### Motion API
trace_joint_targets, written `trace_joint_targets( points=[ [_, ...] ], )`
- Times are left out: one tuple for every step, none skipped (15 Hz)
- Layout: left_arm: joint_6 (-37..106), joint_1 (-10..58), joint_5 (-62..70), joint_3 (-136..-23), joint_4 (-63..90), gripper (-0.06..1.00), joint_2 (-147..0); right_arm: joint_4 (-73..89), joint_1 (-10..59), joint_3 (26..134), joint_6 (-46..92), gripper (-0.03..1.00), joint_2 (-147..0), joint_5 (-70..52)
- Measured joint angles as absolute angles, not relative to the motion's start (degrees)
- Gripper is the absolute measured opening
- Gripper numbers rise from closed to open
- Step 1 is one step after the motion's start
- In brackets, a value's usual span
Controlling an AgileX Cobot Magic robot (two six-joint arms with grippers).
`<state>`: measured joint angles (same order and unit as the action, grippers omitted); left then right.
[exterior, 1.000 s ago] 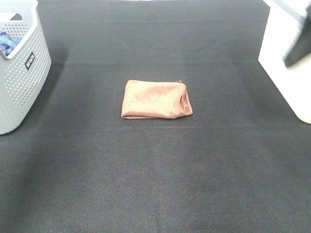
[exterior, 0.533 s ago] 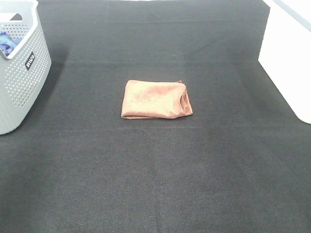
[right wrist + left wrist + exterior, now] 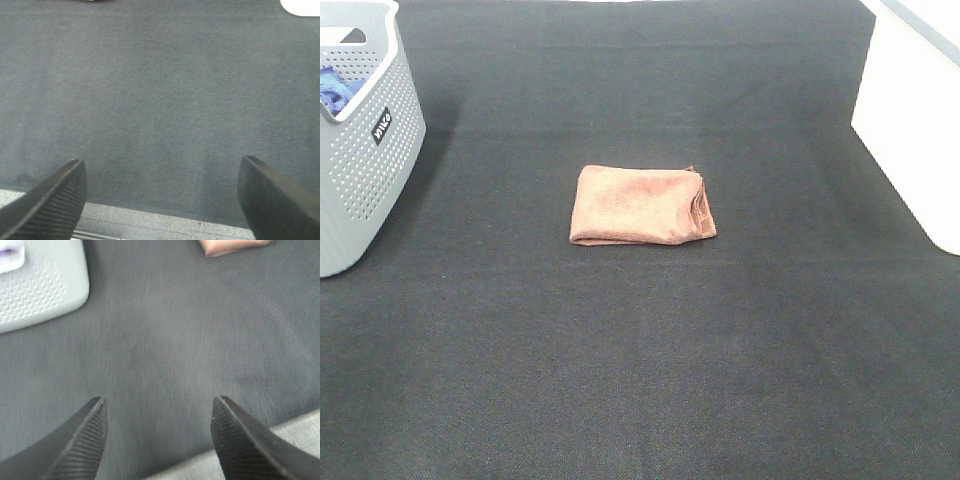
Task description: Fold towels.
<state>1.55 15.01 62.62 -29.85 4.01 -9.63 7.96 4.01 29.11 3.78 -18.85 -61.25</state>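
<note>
The rust-brown towel (image 3: 641,205) lies folded into a small rectangle on the black table cloth, in the middle of the exterior high view. A corner of it shows in the left wrist view (image 3: 231,246). Neither arm shows in the exterior high view. My left gripper (image 3: 159,412) is open and empty over bare cloth, well short of the towel. My right gripper (image 3: 162,172) is open wide and empty over bare cloth near the table's edge.
A grey perforated basket (image 3: 360,140) with something blue inside stands at the far left; it also shows in the left wrist view (image 3: 40,285). A white box (image 3: 915,110) stands at the right edge. The table's front edge shows in both wrist views.
A dark arm part at the upper right of the exterior high view one second ago has left the view. The towel has not moved.
</note>
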Motion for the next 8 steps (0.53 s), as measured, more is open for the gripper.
trace_joint_targets(
  points=[
    [2.2,15.0,61.7,-28.8,4.3,0.59,-9.6,8.0,4.0,29.1,3.8,0.78,-18.9,-61.2],
    [2.9,15.0,61.2,-28.6,4.7,0.59,-9.6,8.0,4.0,29.0,3.8,0.78,-18.7,-61.2],
    [4.1,15.0,60.8,-28.6,5.6,0.59,-9.6,8.0,4.0,29.0,4.2,0.78,-18.7,-61.2],
    [4.1,15.0,60.8,-28.6,5.6,0.59,-9.6,8.0,4.0,29.0,4.2,0.78,-18.7,-61.2],
    [4.8,15.0,60.8,-28.6,6.2,0.59,-9.6,8.1,4.0,29.0,5.4,0.78,-18.7,-61.2],
    [5.7,15.0,60.8,-28.6,7.0,0.59,-9.6,8.3,4.0,29.0,6.5,0.78,-18.7,-61.2],
    [7.1,15.0,60.8,-28.6,7.9,0.59,-9.6,8.8,4.0,29.0,6.9,0.77,-18.7,-61.2],
    [7.4,15.0,60.8,-28.6,8.1,0.59,-9.6,9.1,4.0,29.0,7.3,0.77,-18.7,-61.2]
  ],
)
